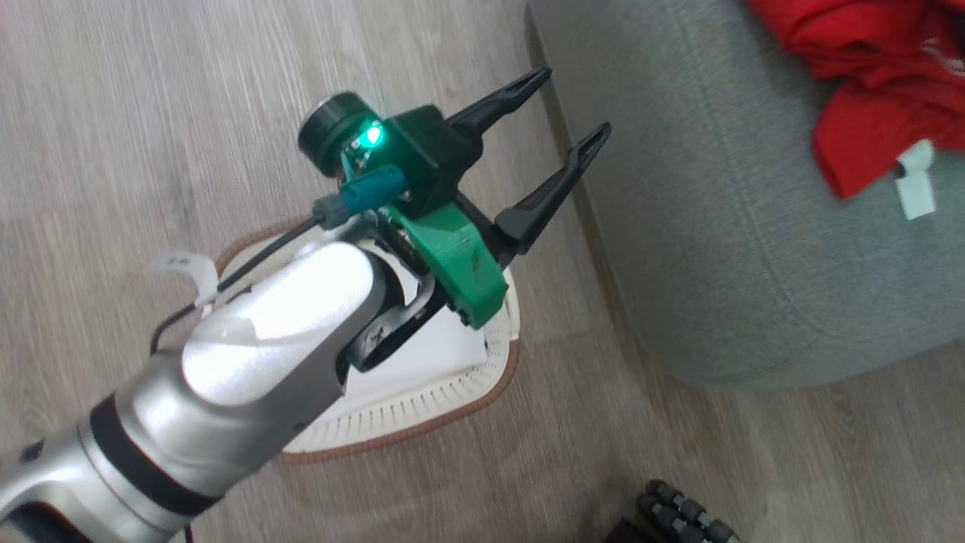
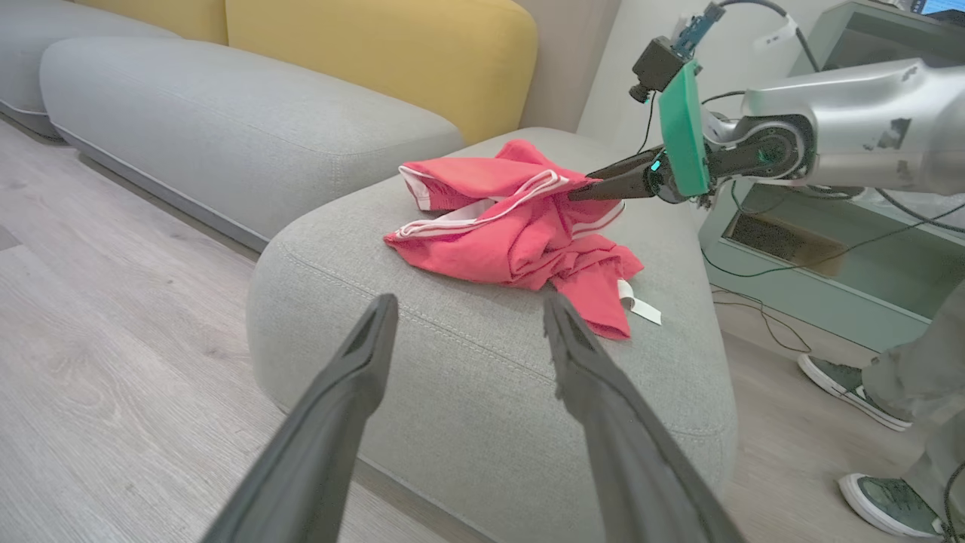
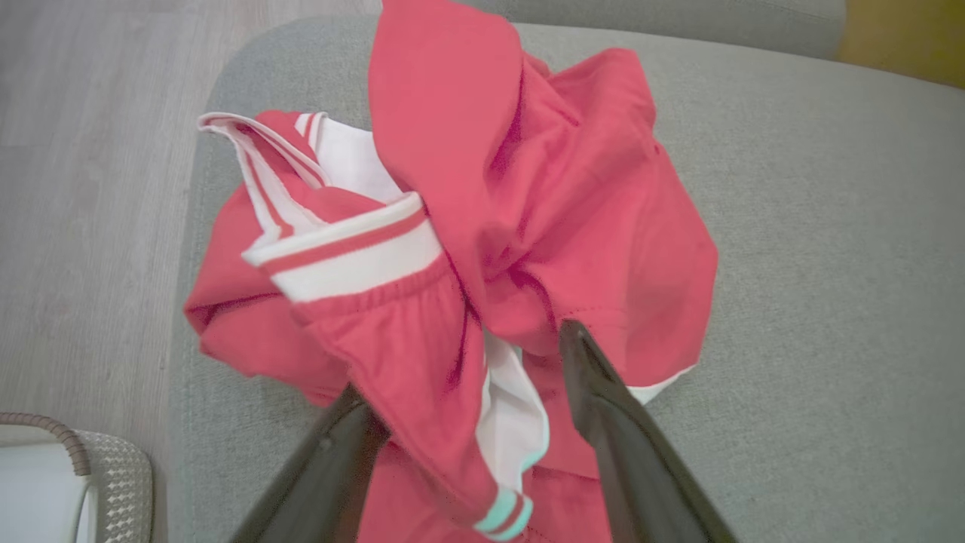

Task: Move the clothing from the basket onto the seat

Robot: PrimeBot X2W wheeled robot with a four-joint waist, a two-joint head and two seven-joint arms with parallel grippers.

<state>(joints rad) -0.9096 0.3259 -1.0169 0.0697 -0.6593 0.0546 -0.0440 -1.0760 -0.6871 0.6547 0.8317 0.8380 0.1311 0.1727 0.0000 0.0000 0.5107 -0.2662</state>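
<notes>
two long dark fingers of the right gripper point(image 3: 467, 362) stand apart, with crumpled folds of the soft red clothing point(image 2: 520, 226) draped between them. it lies on the rounded grey-green fabric seat point(image 2: 467, 392). the left gripper point(image 1: 574, 102) is spread wide too, near the perforated white basket point(image 1: 422, 422) with its brown braided rim.

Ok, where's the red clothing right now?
The clothing lies crumpled on the grey seat, at the head view's upper right, with the right claw spread around its folds. The basket sits on the floor left of the seat.
</notes>
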